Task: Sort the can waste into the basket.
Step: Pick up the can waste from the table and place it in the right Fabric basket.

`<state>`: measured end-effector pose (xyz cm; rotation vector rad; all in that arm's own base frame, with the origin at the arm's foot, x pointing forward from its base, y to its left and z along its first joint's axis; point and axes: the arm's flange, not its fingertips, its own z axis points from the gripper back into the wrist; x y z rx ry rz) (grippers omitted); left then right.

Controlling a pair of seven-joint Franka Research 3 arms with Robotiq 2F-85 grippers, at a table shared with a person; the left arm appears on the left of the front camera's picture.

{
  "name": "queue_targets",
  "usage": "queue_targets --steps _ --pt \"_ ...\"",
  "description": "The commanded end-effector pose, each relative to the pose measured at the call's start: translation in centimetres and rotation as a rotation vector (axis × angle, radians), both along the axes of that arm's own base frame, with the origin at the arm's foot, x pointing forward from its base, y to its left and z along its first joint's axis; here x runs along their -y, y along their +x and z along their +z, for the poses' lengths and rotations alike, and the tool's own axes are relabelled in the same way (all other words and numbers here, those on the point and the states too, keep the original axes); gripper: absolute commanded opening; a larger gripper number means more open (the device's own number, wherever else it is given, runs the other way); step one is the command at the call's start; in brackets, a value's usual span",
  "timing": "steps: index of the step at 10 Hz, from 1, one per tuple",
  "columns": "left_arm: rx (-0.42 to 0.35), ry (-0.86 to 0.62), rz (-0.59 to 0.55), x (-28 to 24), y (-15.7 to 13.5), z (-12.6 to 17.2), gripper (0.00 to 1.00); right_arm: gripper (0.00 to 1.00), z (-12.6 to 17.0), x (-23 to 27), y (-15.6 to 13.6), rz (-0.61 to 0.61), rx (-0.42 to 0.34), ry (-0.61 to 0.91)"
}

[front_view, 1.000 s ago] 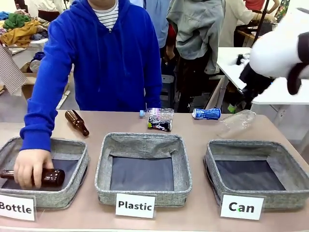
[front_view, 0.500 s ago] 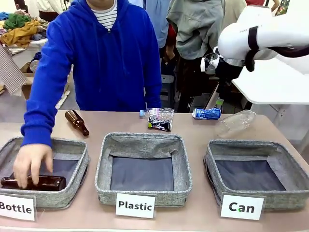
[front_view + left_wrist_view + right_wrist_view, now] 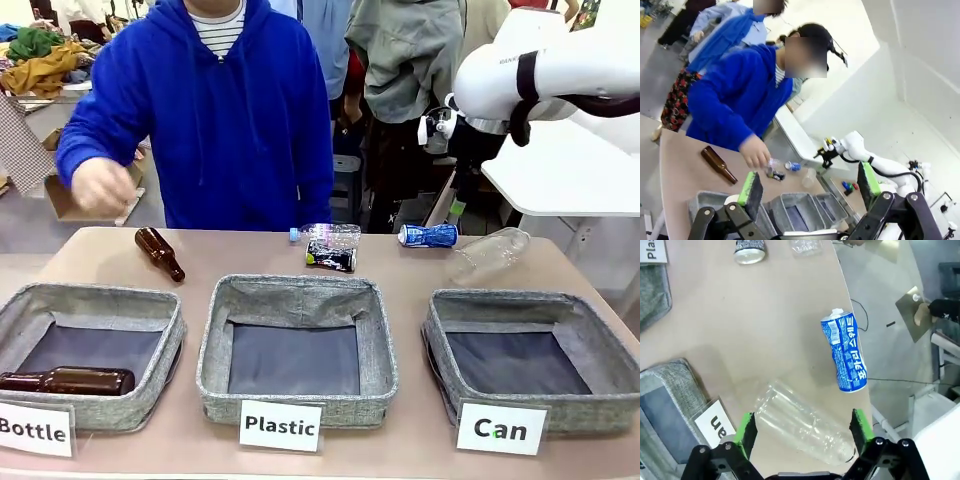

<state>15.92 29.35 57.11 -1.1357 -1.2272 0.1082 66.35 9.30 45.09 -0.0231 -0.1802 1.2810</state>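
**Operator:** State the layout, table first

**Technician:** The table (image 3: 420,285) carries three bins along its near edge. The basket (image 3: 437,335), carded "Can", is the rightmost and holds nothing yet. Both cans lie on their sides toward the far edge, well apart from it

**Operator:** End effectors?

**Technician:** The right gripper (image 3: 804,426) hangs high over the far right corner, jaws spread wide and empty. The left gripper (image 3: 810,182) is likewise wide and empty, held high off the table

**Operator:** Failure modes?

**Technician:** Three are likely:
- **Wrong object seized.** A clear bottle (image 3: 790,420) lies in line between the right fingers, with the blue can (image 3: 844,351) just beside it. A straight descent would probably seize the bottle.
- **Can lost off the table.** The blue can sits close to the table's edge, so a glancing pad could roll it off.
- **Double pick.** The black can (image 3: 331,257) lies just beside a second clear bottle (image 3: 333,234), possibly touching it, so a wide grasp may take both
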Motion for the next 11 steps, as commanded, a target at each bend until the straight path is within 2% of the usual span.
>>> queue_targets --steps 1,4,5,7,8,9,11 --pt "-0.018 0.071 -0.102 2.9 2.0 -0.3 1.00 1.00 -2.6 0.0 3.0 0.121 0.048 -0.075" --pt "-0.124 0.169 -0.321 10.9 5.9 -3.3 1.00 1.00 -6.1 -0.4 7.4 0.190 0.072 -0.047" --pt "-0.187 0.218 -0.397 13.7 6.6 -5.7 1.00 1.00 -7.4 -0.5 8.5 0.187 0.067 -0.042" --pt "-0.332 0.342 -0.541 17.9 7.5 -11.2 1.00 1.00 -9.5 -0.7 10.6 0.185 -0.012 -0.021" --pt "-0.380 0.338 -0.629 19.2 7.6 -13.4 1.00 1.00 -10.0 -0.8 11.1 0.184 -0.029 -0.017" --pt "-0.297 0.265 -0.491 15.7 8.5 -8.1 1.00 1.00 -10.6 -0.8 11.6 0.171 -0.029 -0.021" --pt "-0.297 0.265 -0.491 15.7 8.5 -8.1 1.00 1.00 -12.4 -0.8 13.0 0.173 -0.066 -0.017"
